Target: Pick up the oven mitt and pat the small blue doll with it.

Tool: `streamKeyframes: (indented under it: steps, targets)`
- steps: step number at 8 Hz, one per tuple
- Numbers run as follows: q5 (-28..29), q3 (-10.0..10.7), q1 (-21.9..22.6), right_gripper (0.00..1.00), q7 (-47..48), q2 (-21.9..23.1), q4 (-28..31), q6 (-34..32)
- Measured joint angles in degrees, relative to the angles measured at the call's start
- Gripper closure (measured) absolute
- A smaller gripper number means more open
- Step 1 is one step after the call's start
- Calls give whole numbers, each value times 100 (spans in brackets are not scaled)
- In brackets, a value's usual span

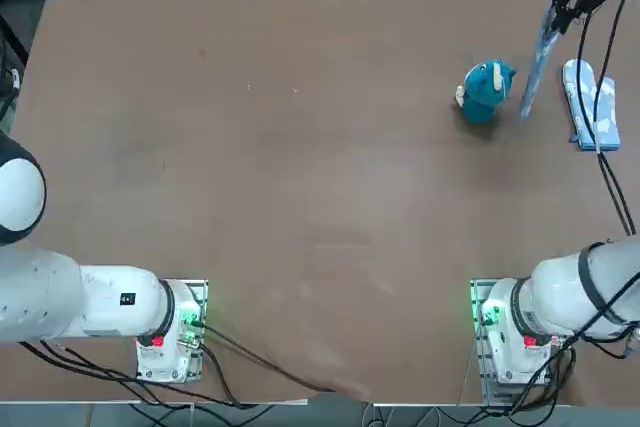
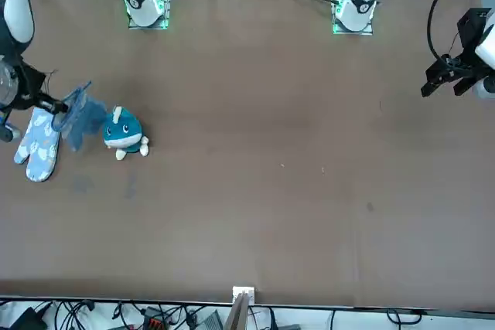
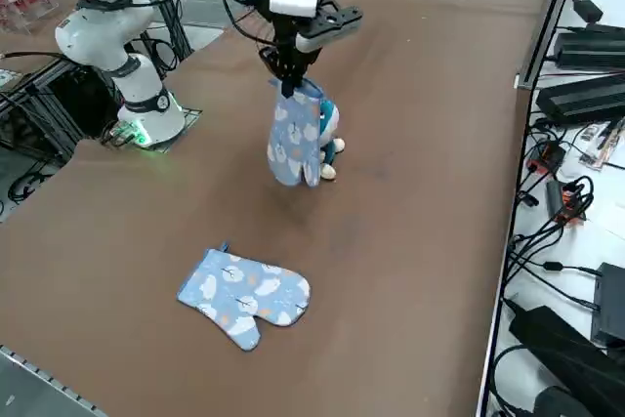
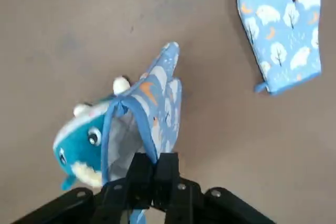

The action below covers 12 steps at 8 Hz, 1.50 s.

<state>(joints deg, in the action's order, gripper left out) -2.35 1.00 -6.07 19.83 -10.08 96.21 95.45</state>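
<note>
My right gripper (image 3: 290, 80) is shut on the cuff edge of a light-blue oven mitt (image 3: 295, 139), which hangs down from it above the table. In the right wrist view the fingers (image 4: 167, 174) pinch the mitt (image 4: 157, 108) at its blue hem. The small blue doll (image 1: 487, 90) stands on the table right beside the hanging mitt (image 1: 535, 67), toward the table's middle. I cannot tell whether mitt and doll touch. In the front view the mitt (image 2: 81, 117) hangs just next to the doll (image 2: 122, 134).
A second, alike mitt (image 1: 590, 102) lies flat on the table on the other side of the hanging one, near the table's right edge. In the top view a black cable (image 1: 612, 182) crosses in front of it. Cables and equipment crowd the space beyond the table's long edge, at the top of the top view.
</note>
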Motion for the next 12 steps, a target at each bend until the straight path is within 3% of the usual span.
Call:
streamKeyframes:
  steps: [3, 5, 8, 12]
  targets:
    - [516, 31, -62, 97, 158, -278, -610, 15]
    - [781, 46, -157, 97, 197, -297, -689, -2]
    - [226, 45, -270, 97, 196, -296, -716, -77]
    - [66, -17, -258, 97, 248, -240, -788, -1144]
